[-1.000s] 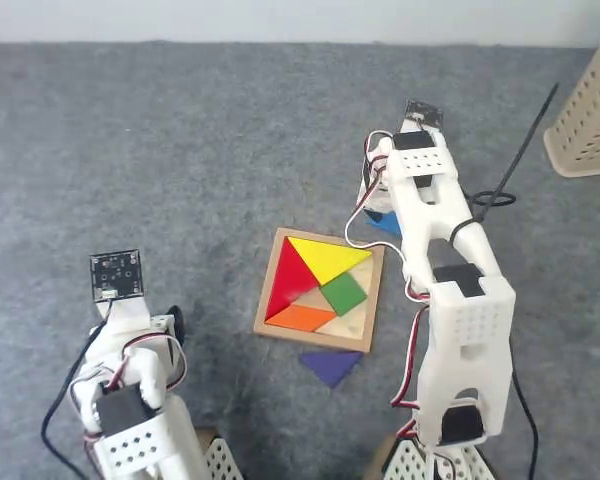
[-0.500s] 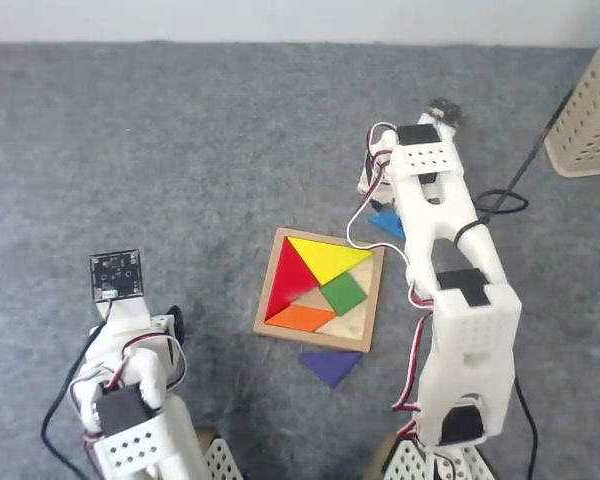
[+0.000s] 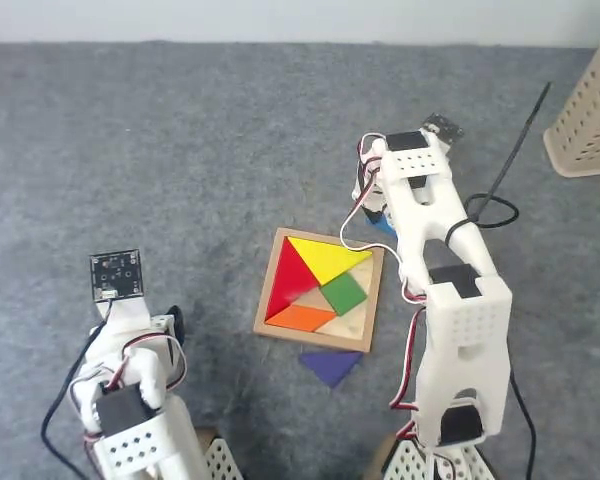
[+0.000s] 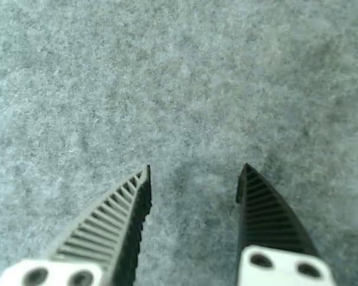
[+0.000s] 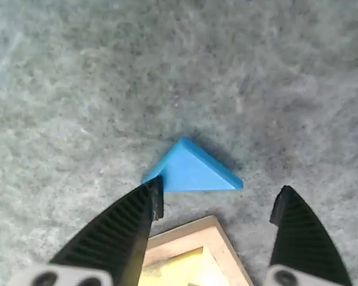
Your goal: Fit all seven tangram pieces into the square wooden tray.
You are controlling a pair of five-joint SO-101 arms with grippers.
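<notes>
Four coloured pieces lie in the square wooden tray (image 3: 371, 300), mid-table: red triangle (image 3: 285, 279), yellow triangle (image 3: 328, 258), green square (image 3: 343, 294), orange piece (image 3: 300, 318). Pale wood shows between and beside them, toward the tray's near right corner.

Purple triangle (image 3: 330, 366) flat on the grey table (image 3: 180, 150), just outside the tray's near edge, not touching it.

Blue triangle (image 5: 191, 171) flat on the table just off the tray's far right corner, apart from the wood by a narrow strip of grey. In the high view the right arm (image 3: 435, 250) covers most of it.

Right claw (image 5: 221, 186): released, jaws spread wide and pointing down over the blue triangle. One fingertip (image 5: 150, 196) sits at a corner of the triangle; cannot tell whether it touches. The other fingertip is over bare table, clear of the piece. Nothing grasped.

Left claw (image 4: 194, 173): released, jaws apart, over bare grey surface. Left arm (image 3: 130, 390) folded back at the near left, well apart from the tray.

Pale slotted basket (image 3: 590, 110) at the far right edge. Black cable (image 3: 515, 150) runs from the right arm toward it.
</notes>
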